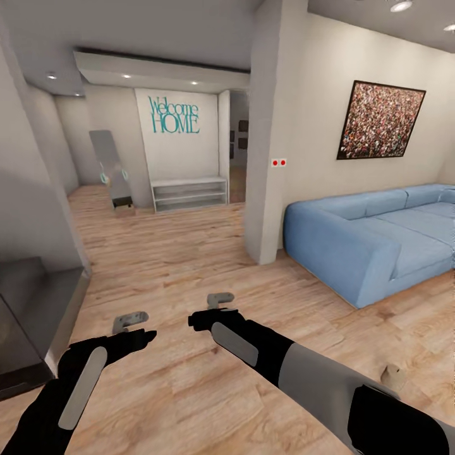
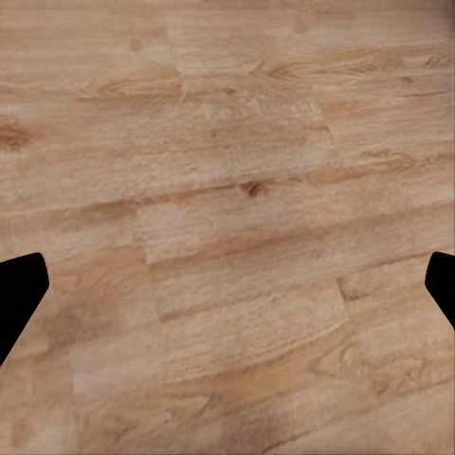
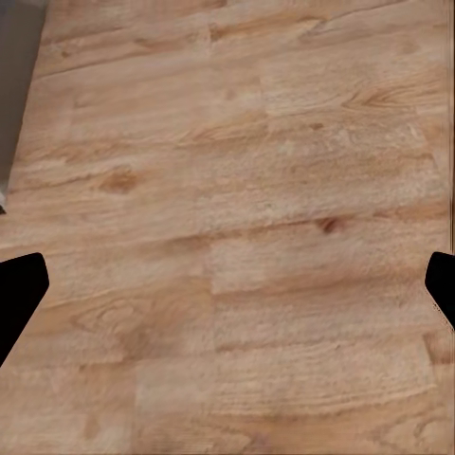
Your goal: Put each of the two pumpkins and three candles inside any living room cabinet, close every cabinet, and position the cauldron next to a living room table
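Jaws: both spread, empty, left gripper (image 1: 129,320) and right gripper (image 1: 220,299) over plank floor (image 1: 170,265).
Candle (image 1: 395,375): on floor by right arm; likely light, stiff; pinch its sides.
Sofa (image 1: 373,240): ahead right.

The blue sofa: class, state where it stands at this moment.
In the head view the blue sofa stands at the right, against the wall under the framed picture, just right of the white pillar.

I read teal lettering "Welcome HOME" (image 1: 174,114), two lines, on the white far wall, upper left of centre, above a low white shelf (image 1: 189,193)
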### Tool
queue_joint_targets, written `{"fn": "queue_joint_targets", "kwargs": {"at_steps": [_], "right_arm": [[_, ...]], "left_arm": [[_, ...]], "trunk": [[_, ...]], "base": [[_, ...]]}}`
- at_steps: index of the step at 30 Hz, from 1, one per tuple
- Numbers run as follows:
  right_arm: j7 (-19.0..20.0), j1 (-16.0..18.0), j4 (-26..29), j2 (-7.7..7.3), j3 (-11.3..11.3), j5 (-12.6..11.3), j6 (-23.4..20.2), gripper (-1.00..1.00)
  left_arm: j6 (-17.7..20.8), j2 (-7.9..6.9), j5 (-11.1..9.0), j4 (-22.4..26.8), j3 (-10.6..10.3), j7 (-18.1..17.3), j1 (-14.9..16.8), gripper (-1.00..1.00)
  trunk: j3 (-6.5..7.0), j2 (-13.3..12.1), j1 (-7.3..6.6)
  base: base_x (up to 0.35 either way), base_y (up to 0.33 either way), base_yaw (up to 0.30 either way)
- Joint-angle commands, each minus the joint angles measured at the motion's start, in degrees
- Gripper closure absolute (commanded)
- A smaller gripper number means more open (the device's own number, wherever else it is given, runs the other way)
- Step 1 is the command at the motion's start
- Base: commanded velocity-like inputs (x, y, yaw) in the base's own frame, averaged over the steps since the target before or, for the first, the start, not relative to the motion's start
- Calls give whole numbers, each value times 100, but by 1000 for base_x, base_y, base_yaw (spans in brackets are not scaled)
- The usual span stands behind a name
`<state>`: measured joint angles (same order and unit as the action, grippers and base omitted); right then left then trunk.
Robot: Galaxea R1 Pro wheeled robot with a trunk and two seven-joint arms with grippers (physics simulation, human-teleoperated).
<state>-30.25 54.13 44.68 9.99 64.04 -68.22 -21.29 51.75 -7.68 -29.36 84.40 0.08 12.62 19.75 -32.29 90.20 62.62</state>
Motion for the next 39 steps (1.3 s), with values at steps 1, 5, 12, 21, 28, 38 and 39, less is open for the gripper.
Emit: {"fn": "queue_joint_targets", "kwargs": {"at_steps": [1,5,12,21,28,38,39], "right_arm": [[-47,10,1,1,18,-32,-7,-100],[-65,10,-10,1,-15,-36,-13,-100],[-85,10,-18,1,-44,-44,-16,-100],[-105,-6,-57,-17,-72,-76,-4,-100],[-265,-8,-70,-71,-518,-96,-8,-100],[-340,-8,-82,-71,-597,-104,-89,-100],[-340,-8,-82,-70,-599,-104,-91,-100]], "left_arm": [[19,-3,-61,6,1,48,2,-100],[19,-9,-61,-12,1,45,2,-100],[19,-21,-67,-31,-6,18,2,-100],[27,-26,-63,-46,-14,13,2,-100],[66,-32,-25,-55,-32,16,2,-100],[287,-2,-1,-56,-44,21,2,-100],[289,0,0,-56,-44,21,2,-100]], "trunk": [[-3,3,3],[12,3,3],[38,3,3],[72,3,3],[94,3,3],[96,3,3],[96,3,3]], "base": [[263,229,-218],[248,246,-252],[233,258,-269],[237,254,-273],[307,101,-275],[335,-35,-292],[335,-73,-295]]}}
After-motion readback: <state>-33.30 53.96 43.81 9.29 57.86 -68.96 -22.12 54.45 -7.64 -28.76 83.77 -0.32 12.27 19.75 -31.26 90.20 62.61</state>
